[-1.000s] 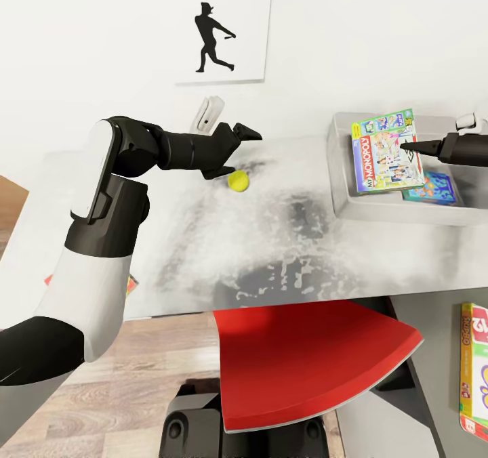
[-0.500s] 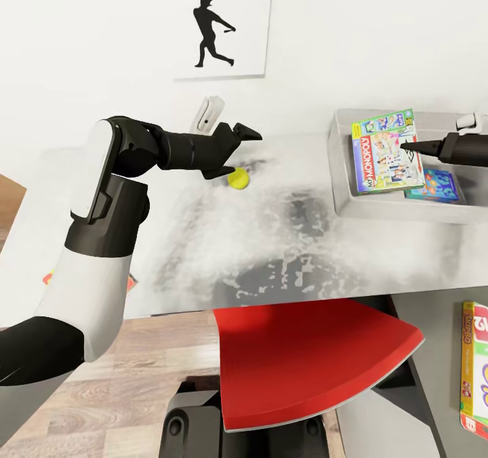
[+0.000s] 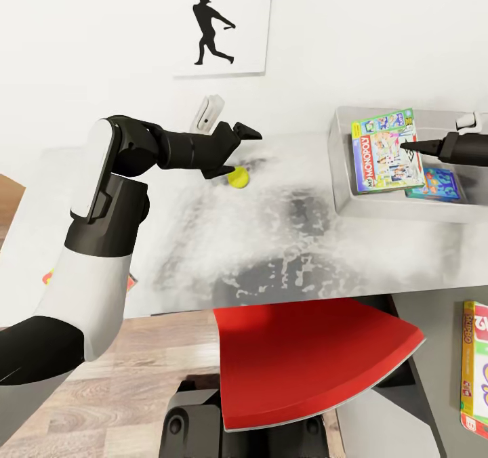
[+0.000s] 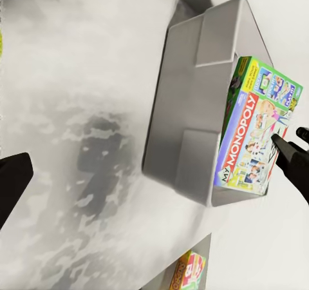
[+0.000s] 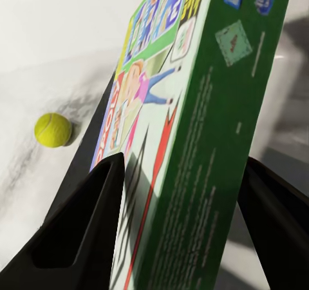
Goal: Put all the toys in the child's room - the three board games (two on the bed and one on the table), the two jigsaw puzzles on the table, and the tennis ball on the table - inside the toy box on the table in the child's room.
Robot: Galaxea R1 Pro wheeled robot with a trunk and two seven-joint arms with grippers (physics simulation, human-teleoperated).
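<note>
overhead, a mottled light-grey table [image 3: 285, 241] meets the white wall; over its shallow grey toy box [image 3: 339, 167], the right tool [image 5: 177, 219] clamps the green monopoly board game box [image 3: 386, 152]; left tool [image 3: 234, 148] gapes empty.

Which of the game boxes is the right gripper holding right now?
The green My Monopoly box, standing tilted in the toy box between the right gripper fingers. The smaller blue box lies flat beside it; the Skip-Bo box sits apart on the dark desk section.

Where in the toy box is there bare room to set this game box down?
The toy box has bare floor in the half farther from the tennis ball. The other half is crowded: a blue game box lies there, and the right pincer holds the Monopoly box above it.
</note>
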